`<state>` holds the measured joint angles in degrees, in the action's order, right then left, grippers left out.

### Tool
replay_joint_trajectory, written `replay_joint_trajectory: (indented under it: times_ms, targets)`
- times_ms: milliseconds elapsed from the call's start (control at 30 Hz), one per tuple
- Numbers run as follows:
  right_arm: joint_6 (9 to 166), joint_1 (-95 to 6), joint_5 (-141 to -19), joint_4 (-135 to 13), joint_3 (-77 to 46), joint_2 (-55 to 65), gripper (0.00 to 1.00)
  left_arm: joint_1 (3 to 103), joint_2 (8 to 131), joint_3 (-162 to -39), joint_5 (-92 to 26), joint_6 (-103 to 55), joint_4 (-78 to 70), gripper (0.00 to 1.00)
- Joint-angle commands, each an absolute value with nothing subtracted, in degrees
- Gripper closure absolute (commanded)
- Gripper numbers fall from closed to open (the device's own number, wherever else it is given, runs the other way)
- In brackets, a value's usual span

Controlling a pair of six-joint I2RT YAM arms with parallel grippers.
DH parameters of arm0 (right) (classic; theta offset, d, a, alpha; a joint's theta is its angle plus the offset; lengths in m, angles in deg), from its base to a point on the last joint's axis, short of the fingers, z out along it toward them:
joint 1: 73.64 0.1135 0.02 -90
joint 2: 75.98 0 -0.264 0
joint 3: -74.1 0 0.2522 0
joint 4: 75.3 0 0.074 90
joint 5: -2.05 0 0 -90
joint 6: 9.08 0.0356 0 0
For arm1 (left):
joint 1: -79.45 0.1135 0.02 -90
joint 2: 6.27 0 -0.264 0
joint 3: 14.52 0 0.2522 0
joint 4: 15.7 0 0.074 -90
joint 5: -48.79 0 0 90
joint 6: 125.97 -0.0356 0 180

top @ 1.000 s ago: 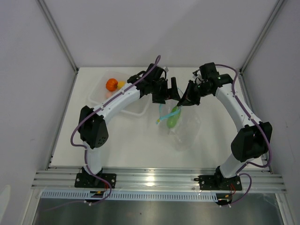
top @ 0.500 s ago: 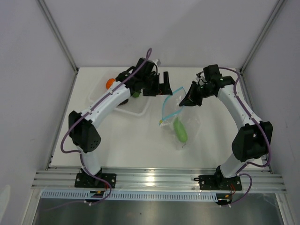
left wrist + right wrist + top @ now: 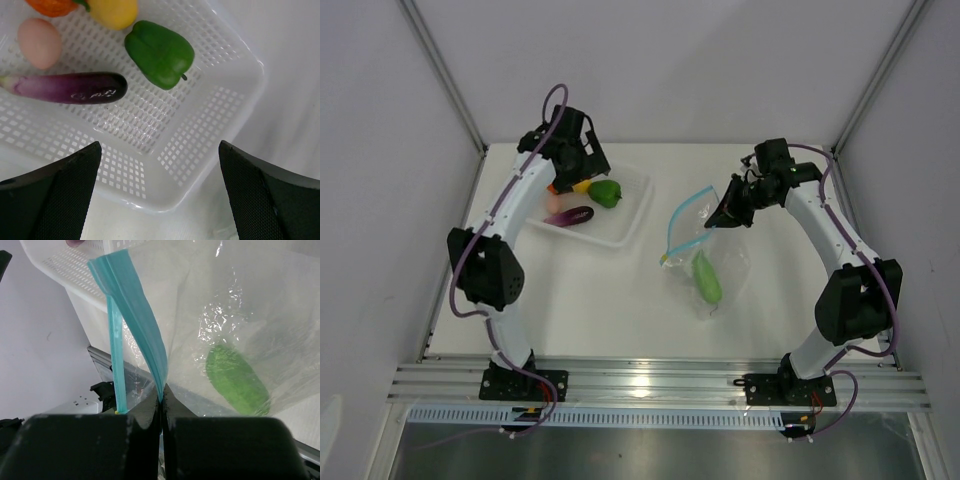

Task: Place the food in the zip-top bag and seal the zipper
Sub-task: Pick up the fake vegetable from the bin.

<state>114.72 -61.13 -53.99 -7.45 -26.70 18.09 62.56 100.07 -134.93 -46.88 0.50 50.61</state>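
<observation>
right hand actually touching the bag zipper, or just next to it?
Touching. The right wrist view shows the right hand shut on the blue zipper: the strip runs down into the closed fingertips with no gap.

A robotics laboratory test cell is shown; a plain white table is enclosed on three sides by bare pale panels, joined by slim metal frame strips; two white-and-black robot arms, the left arm and the right arm, are bolted to an aluminium rail at the near edge; the only goods seen are props: plastic toy vegetables in a white perforated basket and in a clear zip bag.
</observation>
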Motion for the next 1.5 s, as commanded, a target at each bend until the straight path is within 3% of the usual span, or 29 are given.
replay_joint_trajectory:
  times_ms: [0,133,400,967,1467]
  targets:
    - [113.61,-61.42,-54.81,-6.26,-27.81,18.42,1.0,64.14,108.83,-143.02,-52.99,10.84,57.0,0.0]
    - [113.17,-61.34,-55.43,-5.55,-27.64,18.68,1.0,64.86,115.27,-150.88,-53.08,22.11,64.67,0.01]
    - [112.91,-61.34,-56.57,-5.11,-27.64,19.21,1.0,64.94,118.0,-149.31,-49.22,40.03,59.41,0.01]
    - [112.56,-62.91,-56.66,-6.69,-25.26,18.77,1.0,65.21,125.12,-150.72,-42.27,58.59,57.39,0.0]
    - [112.82,-64.85,-55.96,-8.63,-22.89,18.07,1.0,65.12,126.62,-147.64,-42.71,63.0,56.42,0.05]
